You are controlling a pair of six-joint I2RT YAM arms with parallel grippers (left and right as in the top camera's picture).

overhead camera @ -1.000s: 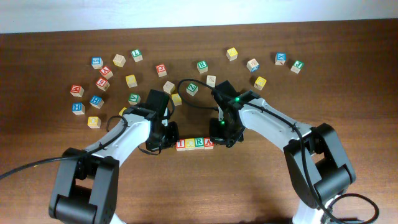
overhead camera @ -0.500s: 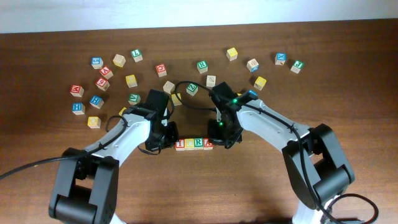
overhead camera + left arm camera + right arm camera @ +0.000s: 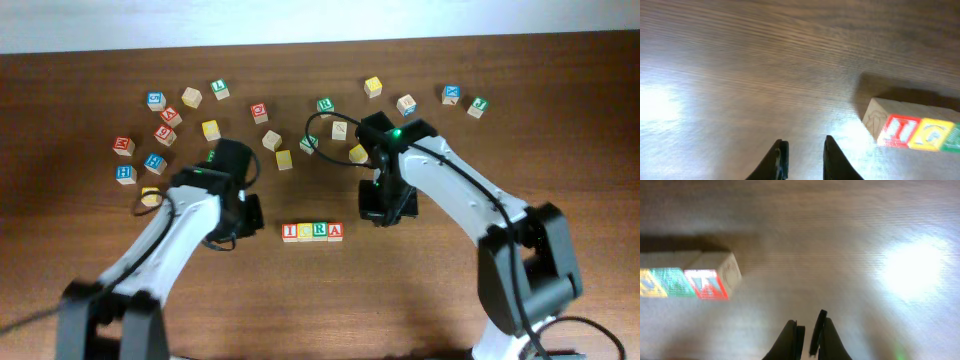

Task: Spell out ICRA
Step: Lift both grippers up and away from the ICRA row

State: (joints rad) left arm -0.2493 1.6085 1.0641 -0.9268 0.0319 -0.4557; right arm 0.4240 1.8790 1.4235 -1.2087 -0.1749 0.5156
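Observation:
Four letter blocks stand in a tight row (image 3: 312, 232) at the table's middle front: red I, yellow C, green R, red A. My left gripper (image 3: 250, 215) is a short way left of the row, its fingers slightly apart with nothing between them (image 3: 805, 155). The left wrist view shows the row's left end, the I block (image 3: 897, 131), ahead and to the right. My right gripper (image 3: 385, 212) is right of the row, its fingers nearly together and empty (image 3: 807, 332). The right wrist view shows the A block (image 3: 707, 284) at the row's right end.
Several loose letter blocks lie across the back of the table: a cluster at the back left (image 3: 165, 120), some in the middle (image 3: 285, 158) and some at the back right (image 3: 452, 95). The right arm's cable loops over the middle blocks.
Both grippers were against the ends of the row and have drawn away from it, the left one leftward and the right one to the right and back. The row has stayed put.

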